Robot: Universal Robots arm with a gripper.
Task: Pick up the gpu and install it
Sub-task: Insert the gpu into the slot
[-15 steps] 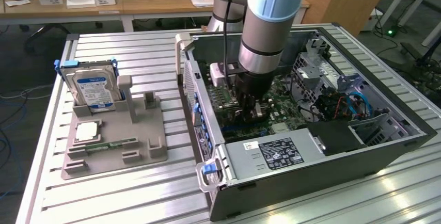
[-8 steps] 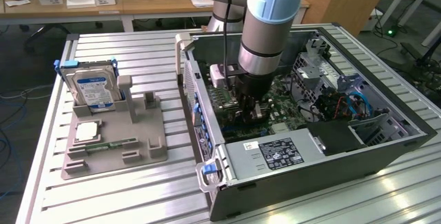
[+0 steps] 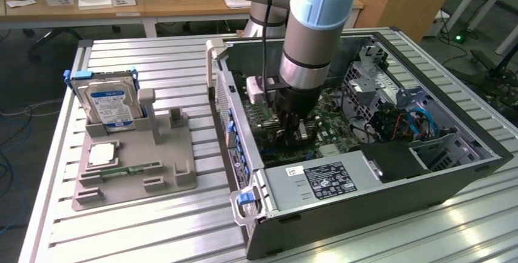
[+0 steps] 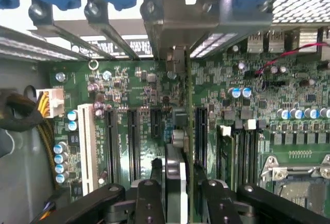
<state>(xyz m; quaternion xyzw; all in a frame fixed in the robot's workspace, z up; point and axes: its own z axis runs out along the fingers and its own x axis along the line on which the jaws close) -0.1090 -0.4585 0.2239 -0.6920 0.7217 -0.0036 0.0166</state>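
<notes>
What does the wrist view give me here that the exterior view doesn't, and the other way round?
Wrist view alone: the gpu seen edge-on, standing upright between the end effector fingers, its silver bracket up at the case's rear slot openings, a white expansion slot beside the black ones, and the CPU socket.

Exterior view alone: the arm reaching down into the open computer case, the power supply, and the grey fixture tray outside holding a hard drive.

Both: the green motherboard.

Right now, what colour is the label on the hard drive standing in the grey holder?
Blue and white, on the hard drive; clearest in the exterior view.
</notes>
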